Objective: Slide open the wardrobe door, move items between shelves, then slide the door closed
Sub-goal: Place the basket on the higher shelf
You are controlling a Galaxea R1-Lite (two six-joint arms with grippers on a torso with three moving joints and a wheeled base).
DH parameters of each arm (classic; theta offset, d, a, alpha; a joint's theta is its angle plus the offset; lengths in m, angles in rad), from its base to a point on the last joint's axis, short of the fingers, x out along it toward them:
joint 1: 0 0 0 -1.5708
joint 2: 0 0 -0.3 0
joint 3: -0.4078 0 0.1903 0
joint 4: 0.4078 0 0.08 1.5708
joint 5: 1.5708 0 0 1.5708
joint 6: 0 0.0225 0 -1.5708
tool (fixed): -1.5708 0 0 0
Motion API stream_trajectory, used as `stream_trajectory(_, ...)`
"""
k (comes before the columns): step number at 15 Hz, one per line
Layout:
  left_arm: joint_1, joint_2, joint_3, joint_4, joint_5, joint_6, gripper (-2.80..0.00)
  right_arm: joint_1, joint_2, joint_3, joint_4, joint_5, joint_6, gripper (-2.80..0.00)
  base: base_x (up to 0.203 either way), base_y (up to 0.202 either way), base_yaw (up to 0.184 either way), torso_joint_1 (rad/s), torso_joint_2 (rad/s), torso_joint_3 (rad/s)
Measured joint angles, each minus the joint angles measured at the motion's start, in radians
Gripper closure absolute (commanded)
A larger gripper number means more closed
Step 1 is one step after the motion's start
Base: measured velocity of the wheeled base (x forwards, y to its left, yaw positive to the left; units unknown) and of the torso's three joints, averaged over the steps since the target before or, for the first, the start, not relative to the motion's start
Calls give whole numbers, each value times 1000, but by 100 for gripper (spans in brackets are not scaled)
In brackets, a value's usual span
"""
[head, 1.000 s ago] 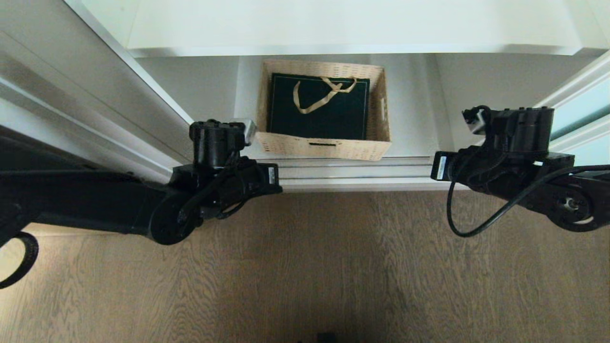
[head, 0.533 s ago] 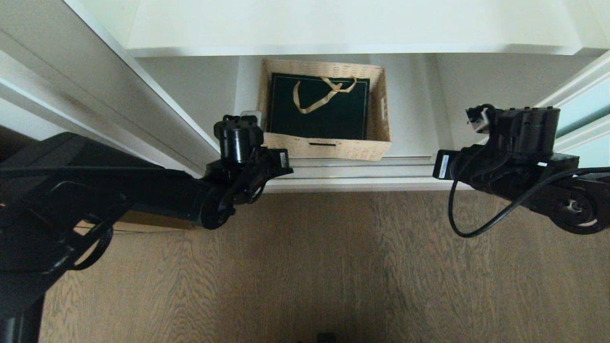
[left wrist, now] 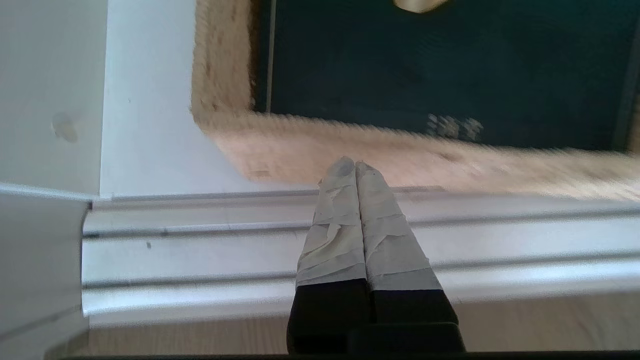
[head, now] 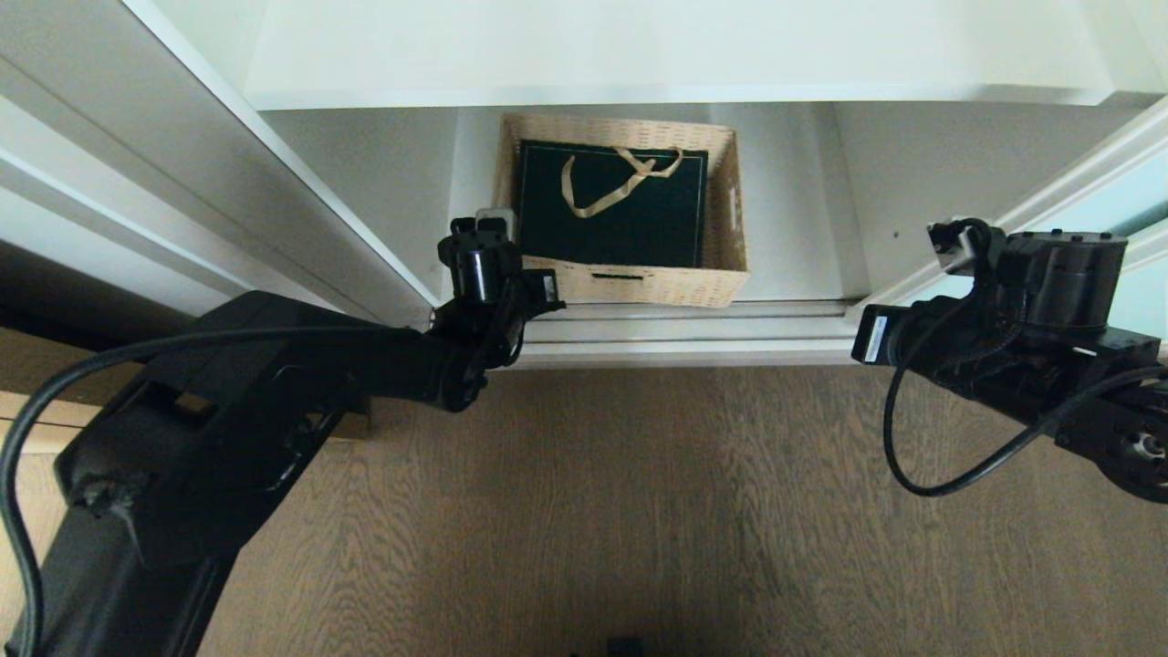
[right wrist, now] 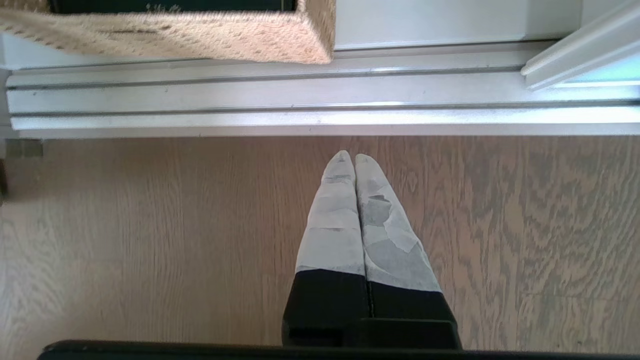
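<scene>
Wicker basket (head: 620, 205) sits on the lowest white shelf (head: 365, 164) of the wardrobe, its near wall just behind the sliding-door track (head: 684, 333). Dark green gift bag (head: 610, 203) lies flat inside it, gold ribbon handle (head: 613, 178) looped on top. An upper shelf (head: 639, 55) overhangs the basket's far end. Door is open: glass panel (head: 1118, 196) stands off to the right, clear of the basket.

Handling, judged: basket looks light and fairly stiff, though woven walls will flex a little under a pinch; rough weave should give good friction. Best holds are the cut-out handles, one in the near wall (head: 609, 275) and one in the right wall (head: 733, 208), or the rim itself. Bag is paper, light, creases easily; smooth face offers nothing to pinch while flat, so the ribbon loop or an edge is the place to take it.

Left gripper (left wrist: 354, 165) hangs over the track, tips at the basket's near-left corner, jaws pressed together, holding nothing. Cannot tell whether the tips touch the wicker. Right gripper (right wrist: 348, 157) is over the wood floor (head: 639, 511), short of the track and off the basket's right corner, jaws also pressed together and empty.

Either pair must spread before any hold.
</scene>
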Motion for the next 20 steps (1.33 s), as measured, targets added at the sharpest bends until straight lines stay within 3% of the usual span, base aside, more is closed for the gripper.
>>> stream_trajectory(3,16,54,-139,86,-6,3,0,-1,-12,28,-1,8,1,0,0,0,0,0,0,0)
stream_trajectory(6,25,56,-182,157,-40,4,0,-14,-19,60,-4,28,4,0,0,0,0,0,0,0)
stream_trajectory(15,21,13,-159,67,-14,5,0,-57,6,139,-107,69,4,0,0,0,0,0,0,0)
stream_trajectory(20,22,88,-186,69,-24,11,0,-103,23,170,-141,101,4,0,0,0,0,0,0,0)
